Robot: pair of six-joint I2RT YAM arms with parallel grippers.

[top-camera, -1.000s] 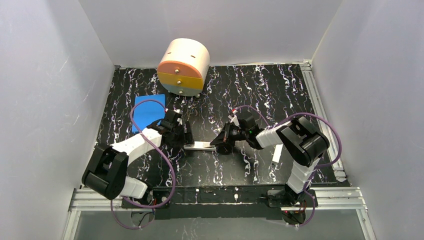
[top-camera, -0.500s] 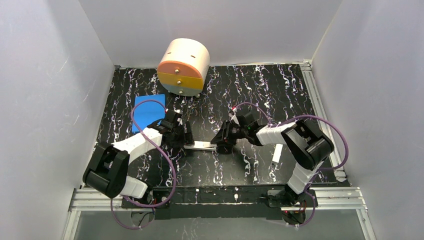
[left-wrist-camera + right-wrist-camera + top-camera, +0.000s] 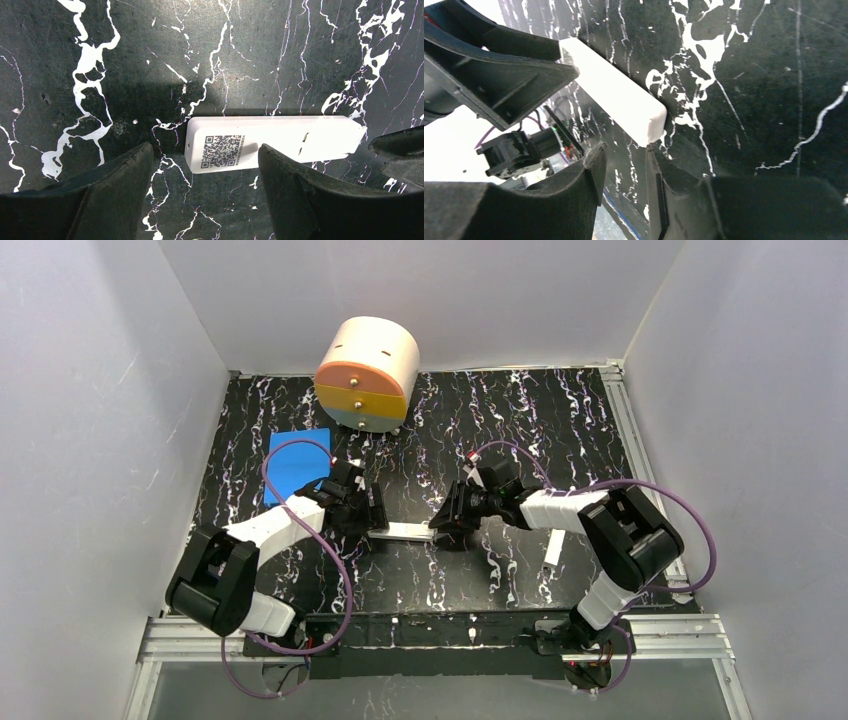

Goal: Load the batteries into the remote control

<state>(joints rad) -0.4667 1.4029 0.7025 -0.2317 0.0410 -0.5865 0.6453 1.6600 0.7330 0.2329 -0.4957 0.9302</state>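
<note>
Left wrist view has the remote (image 3: pixel 270 142) lying flat on the bench (image 3: pixel 75 50), plain back up with its dark square label (image 3: pixel 221 151) showing, midway between the two arms; the left hand (image 3: pixel 204 150) hangs over the label end with fingers wide apart, one either side of the long edges, touching neither; the right hand (image 3: pixel 624 150) sits low at the opposite end, fingers a narrow gap apart with nothing between them, the remote's corner just beyond their tips. My reading is that the step is bracing the remote so its battery bay can be reached; to do it well the left hand should close squarely across the width, low enough to catch both edges, and hold the body flat while the right works the far end, since a lopsided pinch would likely spin it on the slick bench. No batteries show in any view; the round drawer drum (image 3: pixel 367 375) at the back has its drawers shut, contents hidden; a blue pad (image 3: pixel 298 462) and a small white piece (image 3: pixel 552 550) lie apart.
</note>
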